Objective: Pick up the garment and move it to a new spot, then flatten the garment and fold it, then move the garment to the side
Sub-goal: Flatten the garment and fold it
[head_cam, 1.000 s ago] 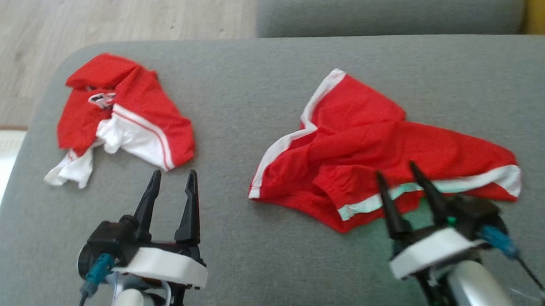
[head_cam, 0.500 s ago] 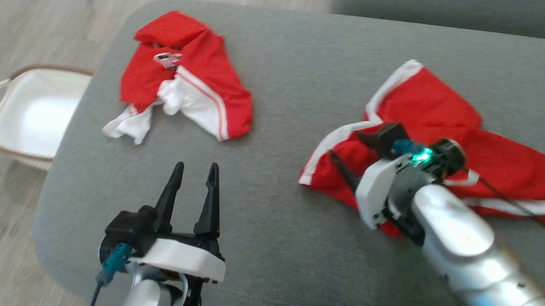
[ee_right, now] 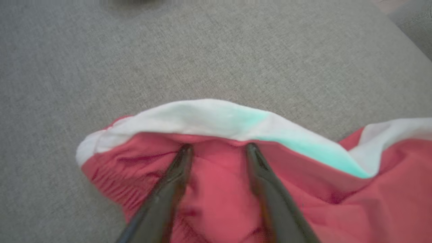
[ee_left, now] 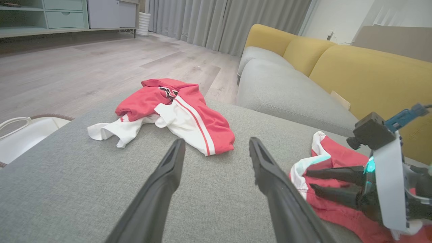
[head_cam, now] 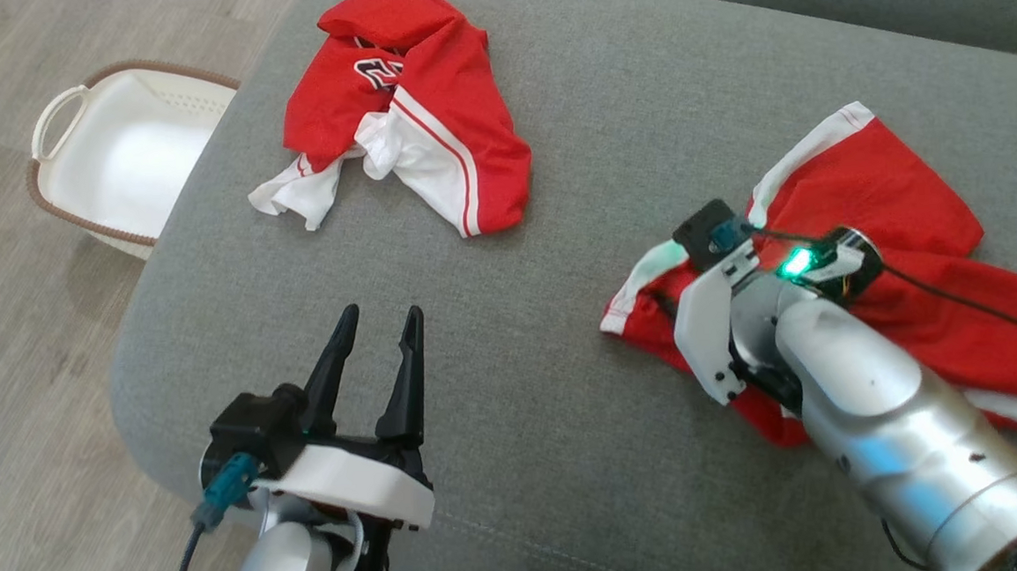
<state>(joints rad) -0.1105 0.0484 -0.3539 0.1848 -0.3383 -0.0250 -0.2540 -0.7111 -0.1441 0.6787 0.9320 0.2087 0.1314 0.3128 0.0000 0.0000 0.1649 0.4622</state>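
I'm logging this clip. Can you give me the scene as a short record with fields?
surface: grey sofa cushion
target garment: red shorts with white trim, crumpled, on the cushion's right
right gripper: jaws apart, fingertips on the shorts near the white trim
left gripper: open, over bare cushion
other garment: red and white jersey, at left
beside the sofa: white basket on the floor

White brown-rimmed basket (head_cam: pixel 125 159) at ten o'clock; sits on wooden floor (head_cam: pixel 19 368), just beside grey sofa cushion (head_cam: pixel 597 139). Crumpled red-and-white jersey (head_cam: pixel 409 106) at twelve o'clock on that cushion. Left wrist view: yellow backrest (ee_left: pixel 364 74) at two o'clock.
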